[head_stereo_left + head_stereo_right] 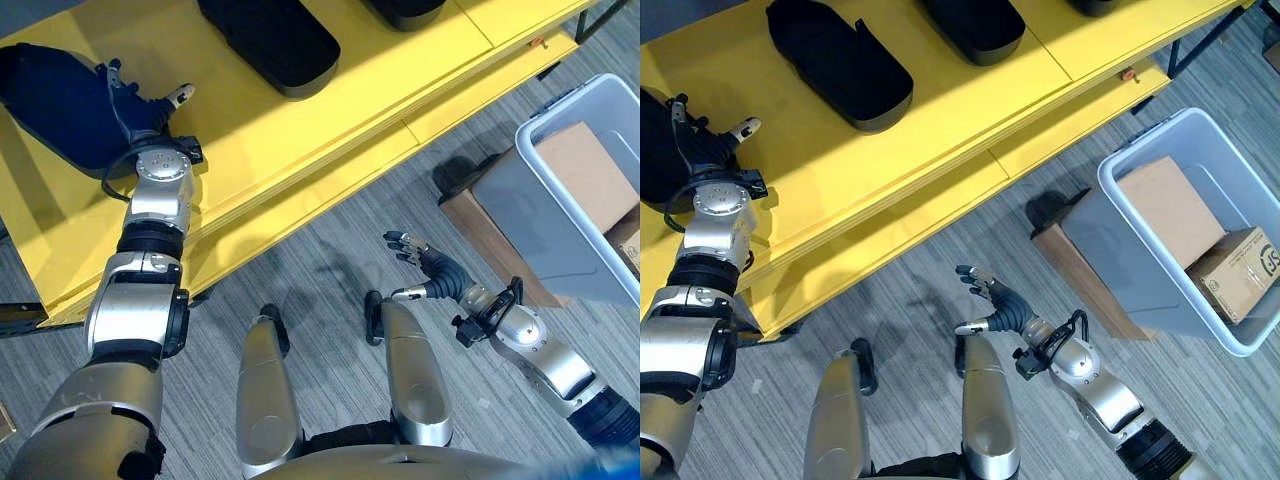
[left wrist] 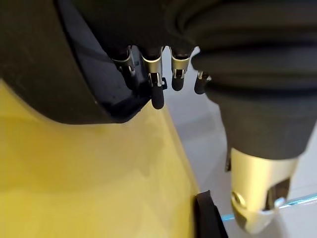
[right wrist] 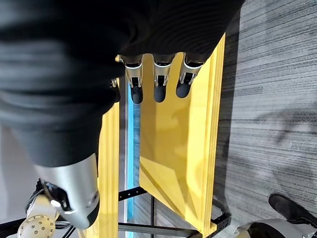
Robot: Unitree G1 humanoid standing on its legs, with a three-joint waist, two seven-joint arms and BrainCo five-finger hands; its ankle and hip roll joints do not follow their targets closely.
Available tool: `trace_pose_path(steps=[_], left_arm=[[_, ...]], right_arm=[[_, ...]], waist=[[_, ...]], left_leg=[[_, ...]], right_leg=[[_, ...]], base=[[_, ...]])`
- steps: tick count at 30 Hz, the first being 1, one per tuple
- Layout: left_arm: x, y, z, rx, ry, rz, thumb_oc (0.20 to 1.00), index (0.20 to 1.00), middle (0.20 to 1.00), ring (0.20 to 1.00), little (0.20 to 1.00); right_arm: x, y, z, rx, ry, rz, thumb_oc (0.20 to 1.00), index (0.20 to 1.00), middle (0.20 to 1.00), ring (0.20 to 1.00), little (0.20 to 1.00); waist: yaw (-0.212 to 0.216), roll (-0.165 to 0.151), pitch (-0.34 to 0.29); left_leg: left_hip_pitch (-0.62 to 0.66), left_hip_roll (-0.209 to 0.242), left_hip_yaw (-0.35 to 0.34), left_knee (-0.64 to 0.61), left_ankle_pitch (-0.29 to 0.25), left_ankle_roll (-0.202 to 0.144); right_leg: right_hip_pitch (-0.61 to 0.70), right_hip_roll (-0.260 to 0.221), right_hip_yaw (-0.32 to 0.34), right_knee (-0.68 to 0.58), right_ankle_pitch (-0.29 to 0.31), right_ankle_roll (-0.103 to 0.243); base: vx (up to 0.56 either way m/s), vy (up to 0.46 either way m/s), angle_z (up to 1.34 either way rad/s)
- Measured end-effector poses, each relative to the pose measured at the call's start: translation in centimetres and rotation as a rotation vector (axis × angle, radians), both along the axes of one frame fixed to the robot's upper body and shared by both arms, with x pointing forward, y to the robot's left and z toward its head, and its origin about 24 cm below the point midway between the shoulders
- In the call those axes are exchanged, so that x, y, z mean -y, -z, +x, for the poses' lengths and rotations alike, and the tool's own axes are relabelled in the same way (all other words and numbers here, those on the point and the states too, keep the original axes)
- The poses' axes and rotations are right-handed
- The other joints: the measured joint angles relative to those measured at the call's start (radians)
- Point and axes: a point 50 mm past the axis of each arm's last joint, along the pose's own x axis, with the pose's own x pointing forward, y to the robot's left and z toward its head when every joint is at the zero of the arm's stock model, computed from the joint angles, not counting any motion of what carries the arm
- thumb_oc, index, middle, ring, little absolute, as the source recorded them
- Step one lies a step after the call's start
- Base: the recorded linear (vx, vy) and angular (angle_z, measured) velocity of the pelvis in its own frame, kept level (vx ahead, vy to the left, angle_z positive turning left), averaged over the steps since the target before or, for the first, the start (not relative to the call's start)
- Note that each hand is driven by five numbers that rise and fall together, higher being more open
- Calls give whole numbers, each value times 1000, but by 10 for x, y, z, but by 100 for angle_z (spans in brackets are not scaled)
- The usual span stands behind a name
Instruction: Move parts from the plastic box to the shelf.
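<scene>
Placement step at the shelf. Left hand rests on a dark part lying at the shelf's left end; the thumb sticks out to the side, and in the wrist view the fingers are spread open and do not hold the part. Three more parts lie further along the shelf, well apart from the first. Right hand hangs low over the floor with fingers loosely spread, holding nothing. Grey box stands to the right on the floor, with cardboard cartons inside. To finish well, the part should probably lie flat and fully on the board before the hand leaves; lifting the hand straight off would avoid dragging it toward the edge.
</scene>
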Motion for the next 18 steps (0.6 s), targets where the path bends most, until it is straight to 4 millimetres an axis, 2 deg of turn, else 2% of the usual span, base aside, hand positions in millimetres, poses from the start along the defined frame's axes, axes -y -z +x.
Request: trace_pose_path(steps=[6, 18], left_arm=[[2, 6, 2, -32, 4, 22, 1000, 1000, 1000, 1000, 1000], [4, 14, 2, -49, 25, 22, 1000, 1000, 1000, 1000, 1000]], right_arm=[[7, 0, 0, 0, 4, -36, 1000, 1000, 1000, 1000, 1000], [7, 0, 0, -2, 6, -33, 1000, 1000, 1000, 1000, 1000]], waist=[[-3, 0, 0], [3, 6, -2]], left_leg=[[4, 0, 2, 0, 0, 0], [10, 1, 1, 2, 0, 0]], right_leg=[[0, 0, 3, 4, -1, 0], [4, 0, 4, 11, -2, -1]], base=[[0, 0, 0], [0, 0, 0]])
